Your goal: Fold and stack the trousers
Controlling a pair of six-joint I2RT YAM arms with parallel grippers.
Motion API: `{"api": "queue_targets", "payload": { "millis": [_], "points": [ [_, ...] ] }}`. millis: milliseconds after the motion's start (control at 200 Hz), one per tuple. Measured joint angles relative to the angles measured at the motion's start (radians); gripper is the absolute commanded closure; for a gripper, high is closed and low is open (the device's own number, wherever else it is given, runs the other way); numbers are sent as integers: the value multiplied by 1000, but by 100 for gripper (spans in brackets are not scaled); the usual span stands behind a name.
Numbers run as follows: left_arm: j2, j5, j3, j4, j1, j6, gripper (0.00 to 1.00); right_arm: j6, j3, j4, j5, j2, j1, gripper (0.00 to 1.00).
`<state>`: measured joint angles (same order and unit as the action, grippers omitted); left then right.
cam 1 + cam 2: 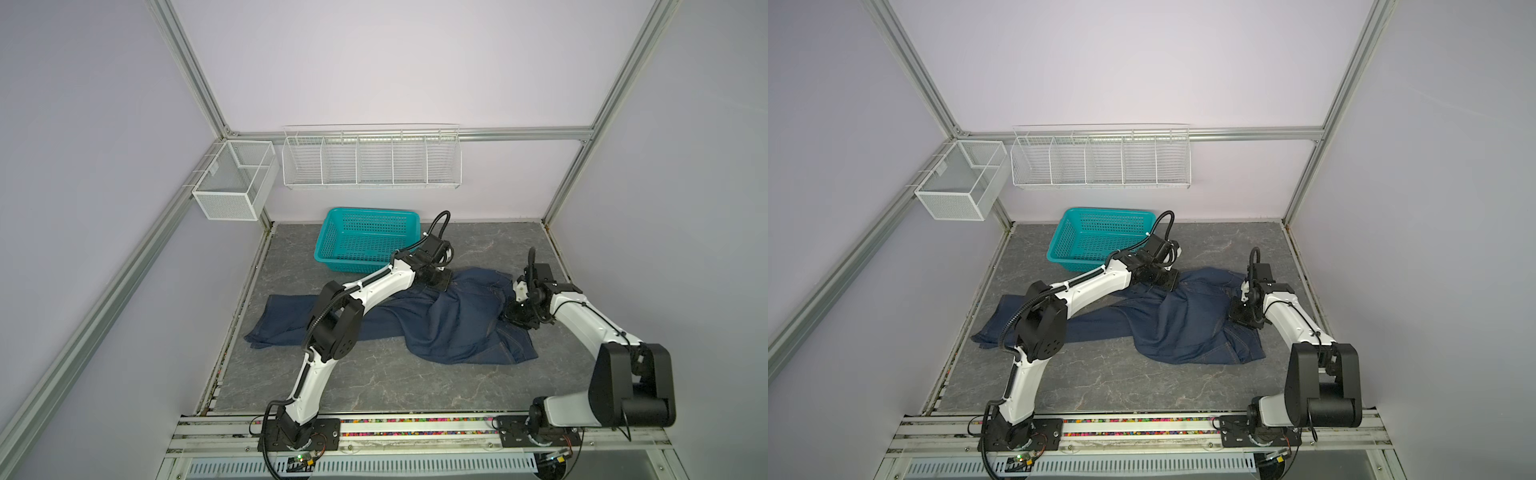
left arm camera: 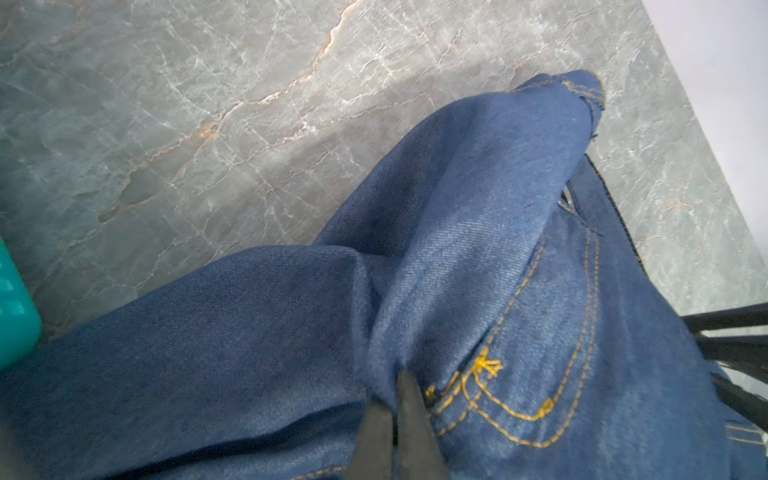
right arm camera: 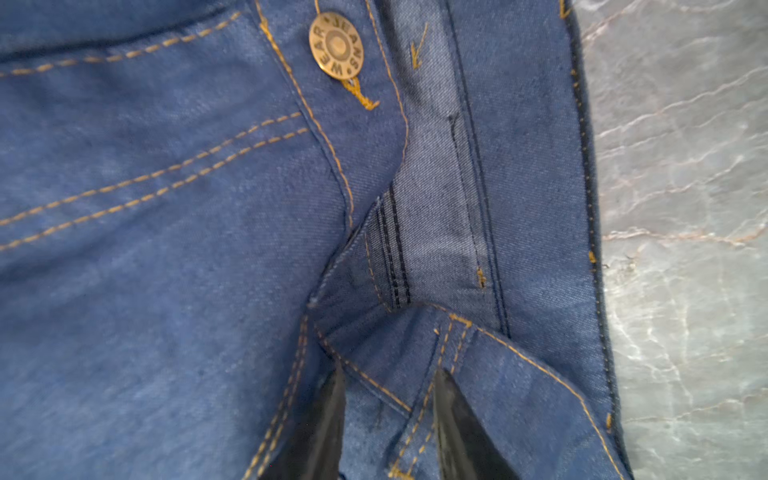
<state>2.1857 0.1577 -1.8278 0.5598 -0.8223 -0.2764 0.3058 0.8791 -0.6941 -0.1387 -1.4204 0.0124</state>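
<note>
Grey marble tabletop (image 1: 374,382); trousers (image 1: 457,324) lie crosswise, waist right, legs left

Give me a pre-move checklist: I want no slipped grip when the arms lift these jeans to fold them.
1. Left gripper shut on the trousers: ok, pinching a denim fold.
2. Right gripper clamped on the waistband: cannot tell; its fingers straddle it, apart.
3. Trousers lying flat: not ok, bunched mid-length.
4. Legs fully on the table: ok, they stop short of its left edge.
5. Teal basket empty: ok.
</note>
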Motion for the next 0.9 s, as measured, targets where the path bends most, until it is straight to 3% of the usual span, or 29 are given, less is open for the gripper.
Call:
{"api": "queue_targets", "payload": {
  "millis": [210,350,415,655,740,900],
  "points": [
    [31,0,-15,13,7,0,100,1,-39,1,-8,0,79,39],
    [34,3,-15,22,8,0,100,8,-41,9,-2,-1,127,38],
    [35,5,-16,23,8,0,100,8,-41,17,6,-10,133,43],
    [39,8,-22,31,8,0,100,-5,-42,33,29,-51,150,83],
    [40,8,-22,35,8,0,100,-6,-42,30,45,-40,150,90],
    [45,2,-34,53,10,8,100,-7,-42,-15,94,55,145,92]
  ]
}}
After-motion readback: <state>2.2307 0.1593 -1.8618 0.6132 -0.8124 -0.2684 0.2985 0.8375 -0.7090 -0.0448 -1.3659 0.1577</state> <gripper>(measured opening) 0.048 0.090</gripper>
